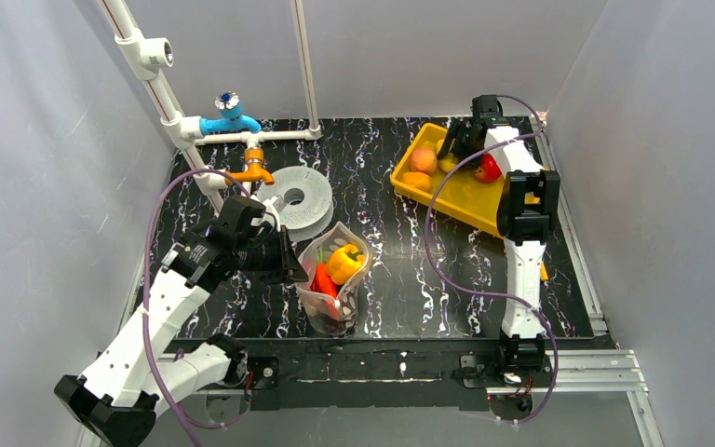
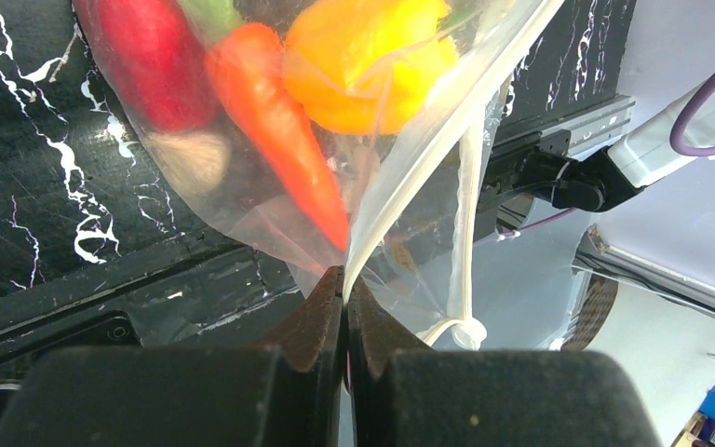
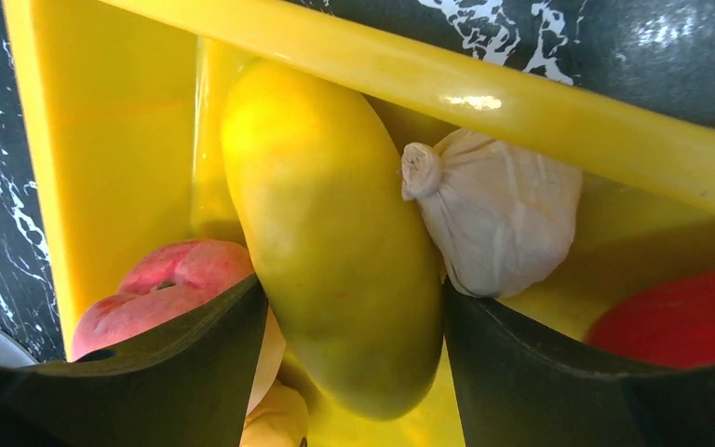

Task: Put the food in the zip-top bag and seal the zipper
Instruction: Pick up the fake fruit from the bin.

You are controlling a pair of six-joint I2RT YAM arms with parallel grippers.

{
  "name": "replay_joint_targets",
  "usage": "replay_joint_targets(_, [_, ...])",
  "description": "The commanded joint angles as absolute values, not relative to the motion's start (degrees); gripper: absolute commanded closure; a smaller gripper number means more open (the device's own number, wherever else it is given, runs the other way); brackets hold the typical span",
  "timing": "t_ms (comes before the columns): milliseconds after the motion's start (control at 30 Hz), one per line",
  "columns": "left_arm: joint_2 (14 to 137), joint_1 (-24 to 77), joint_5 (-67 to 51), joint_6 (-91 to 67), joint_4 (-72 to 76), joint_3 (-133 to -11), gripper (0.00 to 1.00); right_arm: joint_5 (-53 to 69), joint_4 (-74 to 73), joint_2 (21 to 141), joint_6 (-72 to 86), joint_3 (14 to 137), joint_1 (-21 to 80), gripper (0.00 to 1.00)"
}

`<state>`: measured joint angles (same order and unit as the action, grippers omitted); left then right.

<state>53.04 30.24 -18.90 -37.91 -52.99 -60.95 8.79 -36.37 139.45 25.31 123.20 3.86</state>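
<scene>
**Top view:** My left tool [image 1: 287, 264] pinches the left rim of the zip-top bag [image 1: 333, 300]. The bag sits with its mouth gaping on the near middle of the black marbled desk [image 1: 400, 279], with a yellow pepper [image 1: 344, 261] and a red pepper [image 1: 322, 279] inside. A grey spool [image 1: 300, 197] lies just beyond it. At far right, my right tool [image 1: 456, 144] reaches into a yellow tray [image 1: 465, 197] that holds a peach [image 1: 423, 159] and other food.

**Left wrist:** The jaws are clamped tight on the bag's clear plastic, beside the pale zipper [image 2: 465, 186]. The tip of a carrot [image 2: 279, 130] inside the bag lies close to the pinch.

**Right wrist:** The tool is spread wide, one finger on either side of a yellow fruit [image 3: 335, 214] lying in the tray. A garlic bulb [image 3: 498, 214] touches the fruit's right flank. Whether the fingers press the fruit, I cannot tell.
</scene>
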Motion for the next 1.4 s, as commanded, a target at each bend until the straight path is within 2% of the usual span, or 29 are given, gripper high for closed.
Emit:
replay_joint_targets(0, [52.8, 30.5, -19.1, -36.9, -54.6, -63.0, 1.0, 8.5, -36.8, 139.7, 24.6, 126.3, 4.6, 0.27])
replay_joint_targets(100, [52.4, 30.5, -19.0, -37.1, -54.6, -62.8, 1.0, 8.7, -37.0, 139.5, 24.6, 126.5, 4.6, 0.34])
replay_joint_targets(233, [52.1, 30.5, -19.0, -37.2, -54.7, -62.8, 1.0, 8.9, -36.7, 137.6, 24.5, 125.5, 4.6, 0.53])
replay_joint_targets(367, [52.0, 30.5, -19.0, -37.1, -54.7, -62.7, 1.0, 9.0, -36.5, 133.6, 24.4, 123.4, 4.6, 0.68])
replay_joint_targets(500, [51.9, 30.5, -19.1, -37.2, -54.5, -62.5, 1.0, 8.6, -35.2, 127.3, 24.3, 119.1, 4.6, 0.77])
replay_joint_targets(767, [51.4, 30.5, -19.4, -37.5, -53.5, -61.6, 1.0, 7.5, -32.5, 113.8, 24.7, 105.8, 4.6, 0.9])
replay_joint_targets(933, [51.7, 30.5, -19.8, -37.5, -53.0, -61.6, 1.0, 13.6, -26.8, 103.8, 27.7, 90.2, 4.6, 0.97])
replay_joint_targets(1067, [51.9, 30.5, -20.0, -37.5, -52.5, -61.5, 1.0, 17.8, -22.3, 96.8, 29.1, 80.1, 5.2, 0.98])
replay_joint_targets(1367, [52.8, 30.5, -20.3, -37.5, -51.3, -61.4, 1.0, 24.1, -25.5, 85.3, 27.2, 74.4, 10.4, 0.99])
